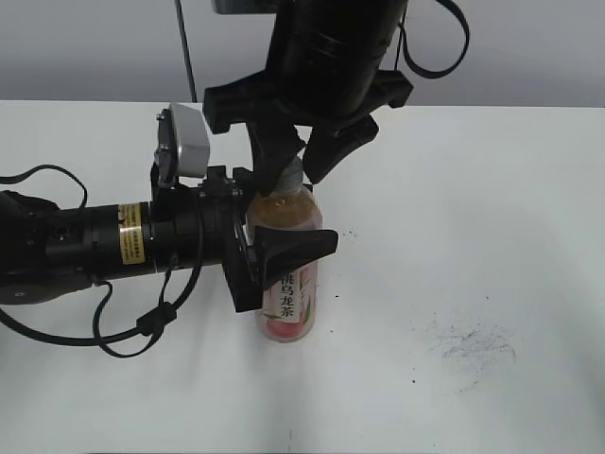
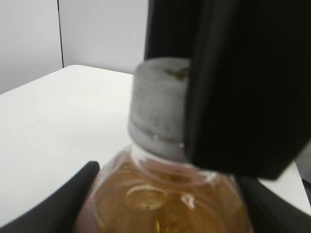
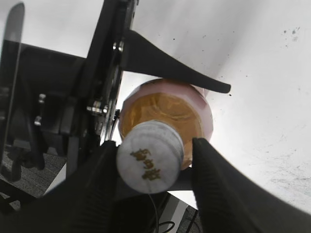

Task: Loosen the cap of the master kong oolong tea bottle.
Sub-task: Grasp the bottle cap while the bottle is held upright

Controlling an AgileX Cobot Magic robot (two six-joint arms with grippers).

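White table, grey wall behind. Master kong oolong tea bottle upright mid-table — left gripper fingers clamp its body, steadying against twist. Right gripper reaches down from above, fingers flanking cap, gap visible one side — grip unconfirmed.

Master kong oolong tea bottle stands upright on the white table, slim clear plastic, amber tea filling it up to the shoulder. Pink peach label wraps the lower body, with a white strip of black Chinese characters facing the exterior camera. Cap is on the neck, small, round, grey-white, ribbed sides, faint gold printed mark on top. Cap looks seated level on the collar ring.
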